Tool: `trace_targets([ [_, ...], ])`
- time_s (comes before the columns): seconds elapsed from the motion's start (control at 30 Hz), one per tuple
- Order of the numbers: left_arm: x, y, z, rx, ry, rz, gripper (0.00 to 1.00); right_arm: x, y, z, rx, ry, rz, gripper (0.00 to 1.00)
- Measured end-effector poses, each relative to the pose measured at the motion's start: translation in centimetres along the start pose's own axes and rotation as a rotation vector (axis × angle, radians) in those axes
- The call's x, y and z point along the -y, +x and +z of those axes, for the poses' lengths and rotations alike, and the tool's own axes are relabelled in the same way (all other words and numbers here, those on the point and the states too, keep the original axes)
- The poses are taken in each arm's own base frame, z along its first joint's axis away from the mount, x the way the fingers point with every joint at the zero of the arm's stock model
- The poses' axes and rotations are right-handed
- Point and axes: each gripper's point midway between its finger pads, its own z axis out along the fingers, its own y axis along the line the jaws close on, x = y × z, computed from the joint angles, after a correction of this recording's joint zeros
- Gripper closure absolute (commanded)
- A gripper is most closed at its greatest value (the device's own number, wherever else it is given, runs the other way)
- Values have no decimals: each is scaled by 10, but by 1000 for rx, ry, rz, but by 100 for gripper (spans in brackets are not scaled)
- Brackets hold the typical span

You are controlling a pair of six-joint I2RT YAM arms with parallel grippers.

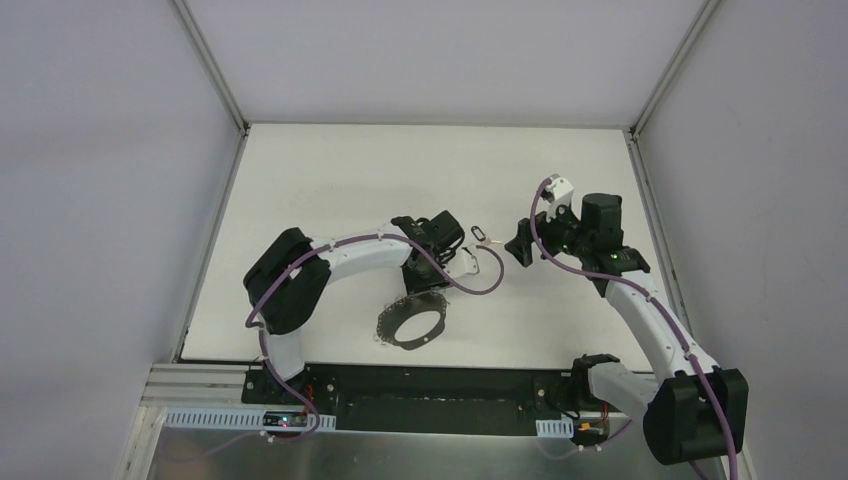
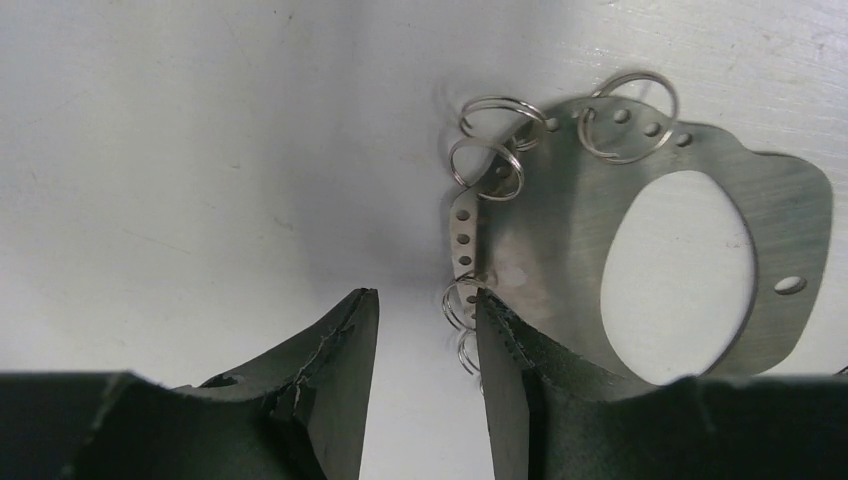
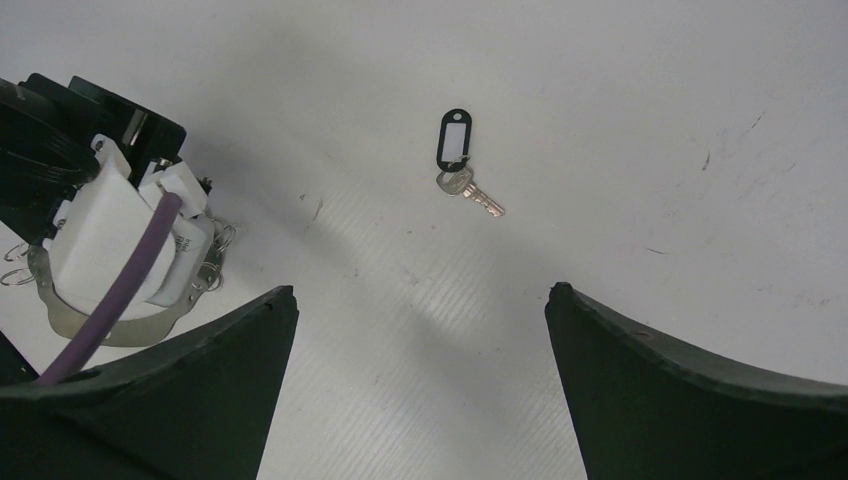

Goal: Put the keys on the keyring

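The key [image 1: 478,234] lies flat on the white table: a black oval tag with a short silvery blade, plain in the right wrist view [image 3: 458,180]. My right gripper [image 1: 516,245] is wide open and empty, just right of the key and above the table [image 3: 420,290]. The keyring [image 1: 384,327] is a flat grey metal loop [image 2: 560,220] with small silvery split rings [image 2: 490,165] along its rim. My left gripper [image 2: 420,300] points down at the loop's edge, closing, with some of the split rings between its fingers. Its right finger [image 2: 500,340] overlaps the loop's rim.
The left gripper's white camera mount and purple cable [image 3: 120,250] sit left of the key, with the loop's edge [image 3: 110,328] under them. White walls enclose the table on three sides. The arm bases stand on a black rail [image 1: 440,395] at the near edge.
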Motion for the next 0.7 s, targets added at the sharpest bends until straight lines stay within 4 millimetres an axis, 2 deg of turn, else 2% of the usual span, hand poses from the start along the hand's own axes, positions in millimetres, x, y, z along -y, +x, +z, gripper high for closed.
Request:
trace_targets([
  [0.33, 6, -3, 9, 14, 14, -82, 60, 0, 0, 0, 1, -3, 2, 1],
  [0.7, 14, -17, -2, 173, 7, -191, 60, 4, -1, -3, 7, 8, 10, 1],
])
